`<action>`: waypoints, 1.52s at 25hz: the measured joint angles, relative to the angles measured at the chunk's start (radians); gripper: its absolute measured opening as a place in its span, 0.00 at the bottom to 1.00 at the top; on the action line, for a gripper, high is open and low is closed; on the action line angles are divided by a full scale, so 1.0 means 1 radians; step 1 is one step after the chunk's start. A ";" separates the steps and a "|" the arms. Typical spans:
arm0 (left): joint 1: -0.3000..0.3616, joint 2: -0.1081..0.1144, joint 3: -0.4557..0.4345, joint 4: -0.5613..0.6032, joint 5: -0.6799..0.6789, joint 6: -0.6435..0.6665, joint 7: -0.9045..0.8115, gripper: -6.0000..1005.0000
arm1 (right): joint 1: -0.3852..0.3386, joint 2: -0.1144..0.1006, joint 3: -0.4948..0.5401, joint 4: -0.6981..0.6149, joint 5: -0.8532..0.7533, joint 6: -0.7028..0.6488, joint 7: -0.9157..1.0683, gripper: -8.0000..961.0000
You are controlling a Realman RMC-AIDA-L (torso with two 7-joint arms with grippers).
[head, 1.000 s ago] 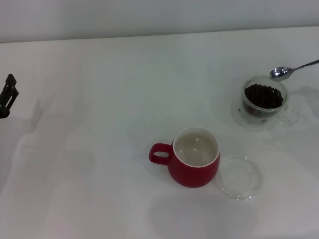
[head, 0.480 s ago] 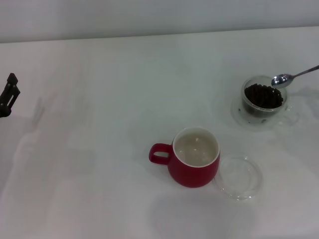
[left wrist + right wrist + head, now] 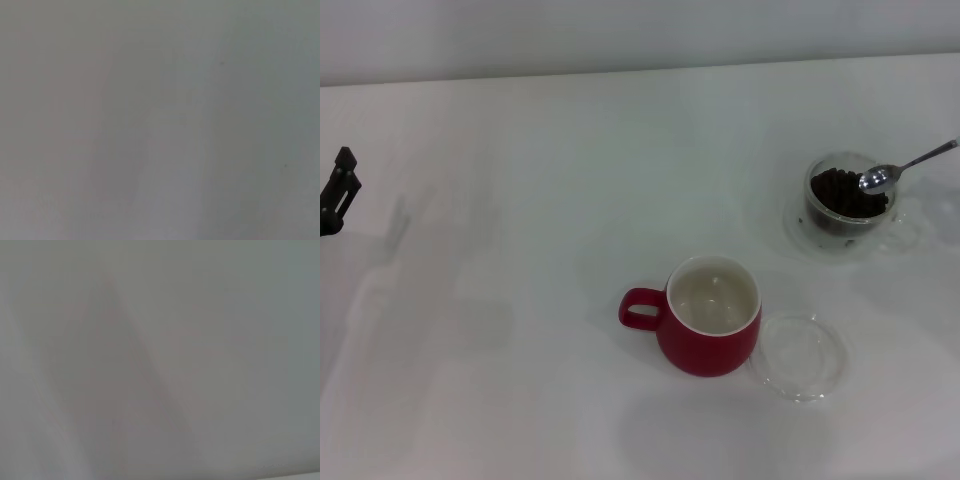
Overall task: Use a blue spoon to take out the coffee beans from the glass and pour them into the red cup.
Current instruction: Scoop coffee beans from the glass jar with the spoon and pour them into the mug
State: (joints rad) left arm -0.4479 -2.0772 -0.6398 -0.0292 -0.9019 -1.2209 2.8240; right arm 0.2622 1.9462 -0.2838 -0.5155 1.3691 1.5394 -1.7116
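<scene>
The small clear double-walled glass cup [image 3: 848, 205] is sitting at the far right of the white tabletop [image 3: 520, 250], and it is holding a heap of small dark brown coffee beans [image 3: 840, 190] that is reaching close to its rim. The rounded deep-red ceramic mug [image 3: 710, 316] is standing nearer the middle front, well apart from the glass, with its loop handle pointing toward the robot's left and its cream-white inside showing no beans. Just beside the mug on its right, a flat shallow clear glass saucer [image 3: 801, 357] is lying with nothing in it. The teaspoon with the shiny metal bowl [image 3: 890, 172] is hanging over the glass: its bowl is hovering just above the top of the bean heap near the right rim, and its long axis is slanting up and away to the right, the handle running out of view. The right gripper is not showing anywhere. The left gripper [image 3: 337, 190] is sitting at the far left edge, away from everything; whether its fingers are clenched or released cannot be told. Both wrist views are showing only blank pale surface.
</scene>
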 joint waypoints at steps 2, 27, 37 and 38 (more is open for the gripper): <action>0.000 -0.001 0.000 0.000 0.000 0.000 0.000 0.73 | 0.000 0.006 0.000 -0.015 -0.004 -0.003 -0.006 0.16; -0.013 -0.003 0.000 -0.014 0.000 0.012 0.000 0.73 | -0.003 0.049 -0.028 -0.118 -0.042 -0.005 -0.048 0.16; -0.020 -0.003 0.000 -0.014 0.000 0.024 0.000 0.73 | -0.001 0.050 -0.061 -0.107 -0.047 -0.051 -0.035 0.16; -0.021 -0.003 0.000 -0.014 0.000 0.024 0.000 0.73 | -0.001 0.050 -0.063 -0.103 -0.047 -0.063 -0.027 0.16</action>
State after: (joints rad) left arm -0.4685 -2.0799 -0.6396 -0.0429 -0.9019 -1.1965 2.8240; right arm 0.2608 1.9958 -0.3467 -0.6188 1.3225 1.4767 -1.7391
